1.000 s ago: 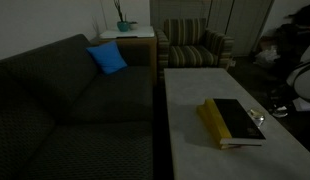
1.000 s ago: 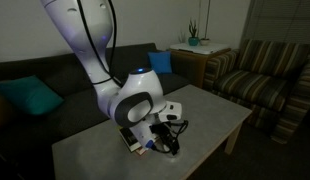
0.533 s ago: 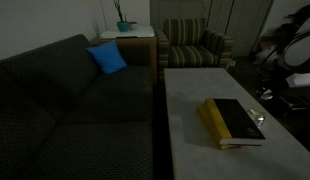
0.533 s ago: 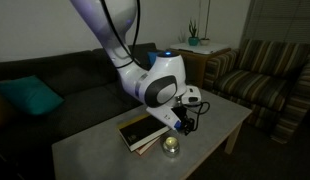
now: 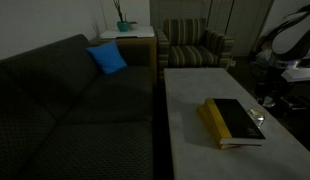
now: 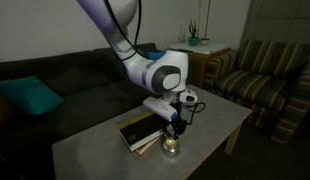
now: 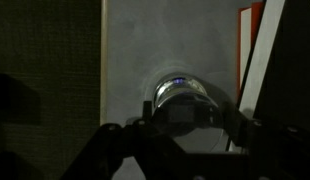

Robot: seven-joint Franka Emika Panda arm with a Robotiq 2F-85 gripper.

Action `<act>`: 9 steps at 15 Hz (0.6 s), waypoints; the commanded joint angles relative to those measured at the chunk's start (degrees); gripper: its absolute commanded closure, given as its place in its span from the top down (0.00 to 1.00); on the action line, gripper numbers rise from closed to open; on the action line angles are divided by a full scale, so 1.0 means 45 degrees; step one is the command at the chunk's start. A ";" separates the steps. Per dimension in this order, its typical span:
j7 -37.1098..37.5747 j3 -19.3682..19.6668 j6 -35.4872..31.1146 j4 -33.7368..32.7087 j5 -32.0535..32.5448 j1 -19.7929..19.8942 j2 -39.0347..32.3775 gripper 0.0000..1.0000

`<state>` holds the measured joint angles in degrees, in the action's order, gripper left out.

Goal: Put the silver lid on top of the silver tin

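Note:
The silver tin (image 6: 172, 147) stands on the pale table beside a book, with a shiny rim. It also shows in the wrist view (image 7: 180, 88) and as a small glint in an exterior view (image 5: 257, 117). My gripper (image 6: 175, 125) hangs just above the tin. In the wrist view my gripper (image 7: 185, 130) is shut on a dark round disc, the silver lid (image 7: 185, 118), which hangs over the tin and overlaps it. The scene is dim, so the lid's edges are faint.
A black-and-yellow book (image 6: 143, 131) lies on the table (image 6: 210, 115) right next to the tin; it also shows in an exterior view (image 5: 233, 120). A dark sofa (image 5: 75, 100) with a blue cushion (image 5: 107, 58) runs along the table. A striped armchair (image 5: 195, 45) stands beyond.
My gripper has moved a little sideways above the table, and the wrist has turned. It now hangs over the tin.

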<state>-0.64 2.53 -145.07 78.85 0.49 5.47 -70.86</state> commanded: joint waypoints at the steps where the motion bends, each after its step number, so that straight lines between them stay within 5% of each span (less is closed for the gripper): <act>1: 0.0518 0.0122 0.0508 -0.1212 -0.0168 -0.0086 -0.0971 0.44; 9: 0.0964 0.0141 0.1116 -0.4302 -0.0252 0.0127 -0.3109 0.44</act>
<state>3.58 2.89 -143.18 65.90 0.10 5.64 -81.41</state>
